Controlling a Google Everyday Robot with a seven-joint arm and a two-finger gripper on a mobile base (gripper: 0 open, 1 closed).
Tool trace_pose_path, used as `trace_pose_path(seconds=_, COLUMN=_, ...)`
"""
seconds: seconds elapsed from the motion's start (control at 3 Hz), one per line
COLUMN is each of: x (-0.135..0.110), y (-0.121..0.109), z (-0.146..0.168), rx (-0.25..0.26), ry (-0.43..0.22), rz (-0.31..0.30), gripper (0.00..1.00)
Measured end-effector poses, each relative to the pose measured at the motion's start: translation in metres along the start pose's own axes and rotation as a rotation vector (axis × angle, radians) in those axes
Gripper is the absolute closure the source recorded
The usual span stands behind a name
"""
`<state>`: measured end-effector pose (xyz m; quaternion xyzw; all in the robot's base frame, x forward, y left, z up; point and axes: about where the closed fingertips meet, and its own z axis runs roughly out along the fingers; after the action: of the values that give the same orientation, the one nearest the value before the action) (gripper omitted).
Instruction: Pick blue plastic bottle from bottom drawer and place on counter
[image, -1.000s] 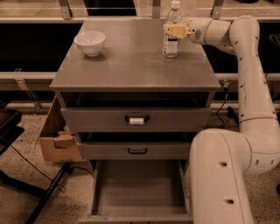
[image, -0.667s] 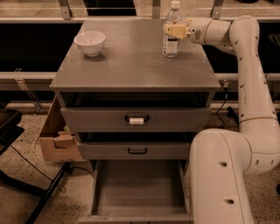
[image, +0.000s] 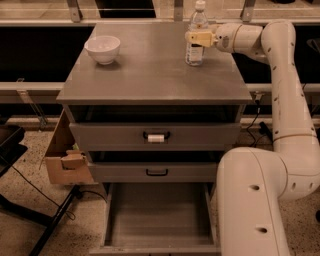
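Observation:
The blue plastic bottle (image: 195, 45), clear with a white cap and a pale label band, stands upright on the counter (image: 150, 75) near its back right corner. My gripper (image: 198, 39) reaches in from the right at the bottle's mid height. Its yellowish fingers (image: 202, 38) are open around the bottle. The bottle's base rests on the counter. The bottom drawer (image: 159, 220) is pulled open at the foot of the cabinet, and its grey inside holds nothing.
A white bowl (image: 103, 48) sits on the counter's back left. The two upper drawers with black handles (image: 156, 135) are slightly open. A cardboard box (image: 66, 155) hangs at the cabinet's left side. My arm's white body (image: 260, 200) stands right of the open drawer.

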<state>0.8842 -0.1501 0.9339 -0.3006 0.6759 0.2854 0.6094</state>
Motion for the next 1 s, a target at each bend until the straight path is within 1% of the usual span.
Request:
trace_pose_path(seconds=0.33, x=0.0, y=0.0, z=0.0, rx=0.0, ry=0.0, rz=0.0, gripper=0.0)
trace_pose_path(seconds=0.67, x=0.0, y=0.0, z=0.0, rx=0.0, ry=0.0, rz=0.0, gripper=0.0)
trace_pose_path(seconds=1.0, x=-0.041, y=0.006, z=-0.02, rx=0.03, ry=0.02, rz=-0.025, gripper=0.0)
